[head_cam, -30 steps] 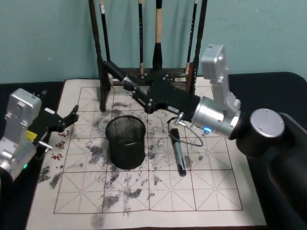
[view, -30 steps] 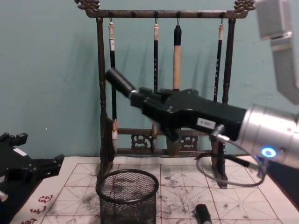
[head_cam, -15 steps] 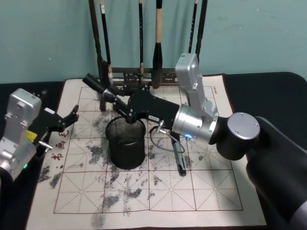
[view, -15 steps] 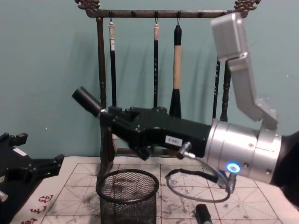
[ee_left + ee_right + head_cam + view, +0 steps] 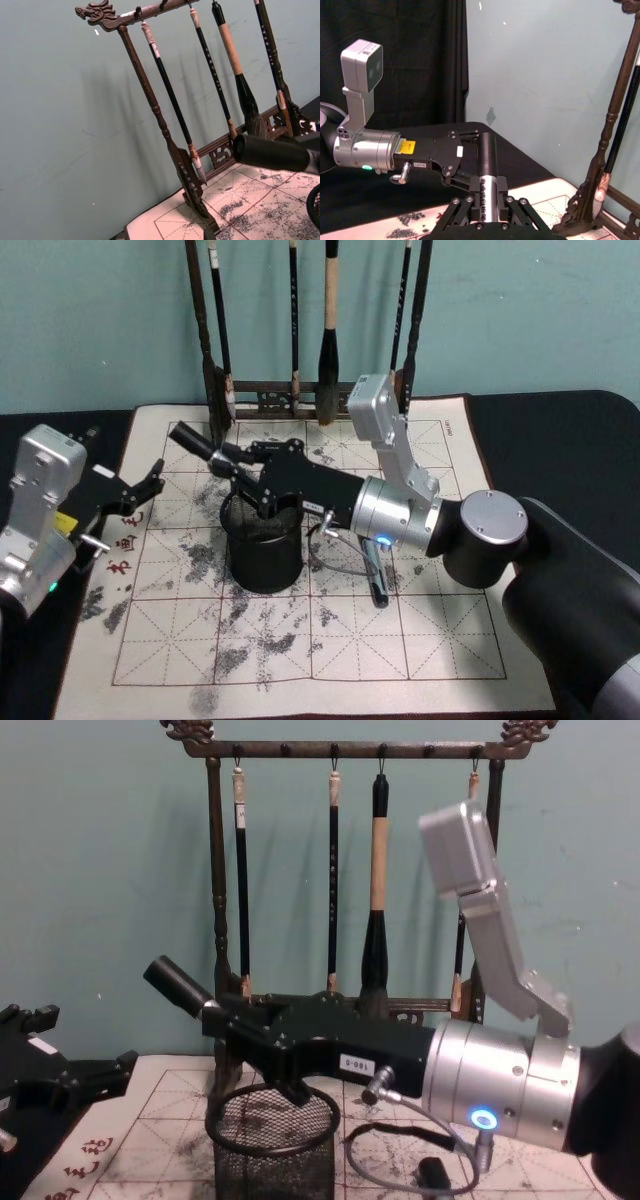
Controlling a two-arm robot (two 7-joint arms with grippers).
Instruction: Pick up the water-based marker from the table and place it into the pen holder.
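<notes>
The right gripper [image 5: 488, 201] clamps its black fingers [image 5: 465, 203] on both sides of the marker [image 5: 487, 160], a black barrel with a grey printed band, which points away from the wrist. Beyond it, over the dark table [image 5: 522, 161] just off the mat's edge, the left gripper [image 5: 462, 159] hangs with its fingers apart, behind it a silver wrist with a yellow label and a white camera block [image 5: 362, 65]. The white mat [image 5: 420, 225] carries grey ink smudges near that edge. On the mat's edge by the teal wall [image 5: 545, 75] stands the dark carved brush rack [image 5: 615, 115], one brush [image 5: 623, 120] hanging beside its post. A black curtain [image 5: 420, 60] hangs behind the left arm.
</notes>
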